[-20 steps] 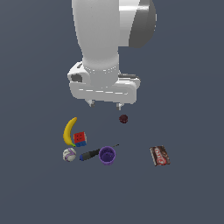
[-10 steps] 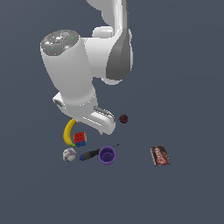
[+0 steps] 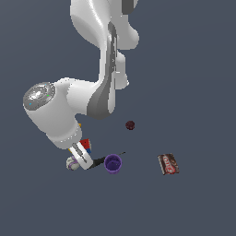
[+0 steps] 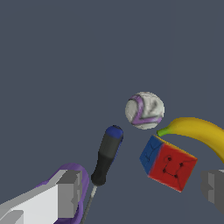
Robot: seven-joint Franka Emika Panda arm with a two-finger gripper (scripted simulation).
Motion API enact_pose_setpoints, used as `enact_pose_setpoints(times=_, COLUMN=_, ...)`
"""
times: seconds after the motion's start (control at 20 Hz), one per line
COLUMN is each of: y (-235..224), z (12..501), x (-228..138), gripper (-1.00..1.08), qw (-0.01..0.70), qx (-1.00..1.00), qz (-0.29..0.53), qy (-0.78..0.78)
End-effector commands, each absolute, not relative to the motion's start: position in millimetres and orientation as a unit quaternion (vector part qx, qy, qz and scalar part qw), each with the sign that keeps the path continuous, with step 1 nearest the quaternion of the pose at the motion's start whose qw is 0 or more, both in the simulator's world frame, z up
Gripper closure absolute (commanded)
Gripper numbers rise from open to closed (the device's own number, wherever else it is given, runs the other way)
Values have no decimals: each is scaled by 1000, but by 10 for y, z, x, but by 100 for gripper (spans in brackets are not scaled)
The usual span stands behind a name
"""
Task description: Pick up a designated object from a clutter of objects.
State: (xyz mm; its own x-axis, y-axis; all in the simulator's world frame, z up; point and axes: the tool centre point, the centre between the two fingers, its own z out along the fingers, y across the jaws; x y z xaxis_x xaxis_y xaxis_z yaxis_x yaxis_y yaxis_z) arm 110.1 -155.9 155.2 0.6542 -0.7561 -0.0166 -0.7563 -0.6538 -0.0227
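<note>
Claw descending over the clutter's ball end; whitish ball not yet enclosed.

The ball is lying on the table at the far exterior-view-left tip of the clutter, just beside the banana stem and near the puzzle cube, with the screwdriver handle pointing toward it. The claw is hanging open, holding nothing; its two fingers are straddling the cube and screwdriver rather than the ball, so I judge it is needing a further shift to centre on the ball. The purple cup is sitting beside one finger. Maroon fruit and snack box are lying well apart. Compared with half a second ago, the arm is swung lower, now hiding the banana and part of the ball in the exterior view.
</note>
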Motion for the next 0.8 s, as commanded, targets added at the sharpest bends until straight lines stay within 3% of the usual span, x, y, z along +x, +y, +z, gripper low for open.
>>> enact_pose_setpoints(times=0.0, y=-1720, z=1363, x=1139, gripper=-92, qw=11, qx=-893, qz=2, qy=451)
enact_pose_setpoints(times=0.75, y=-2110, z=886, x=1169, gripper=-92, qw=0, qx=-849, qz=1, qy=528)
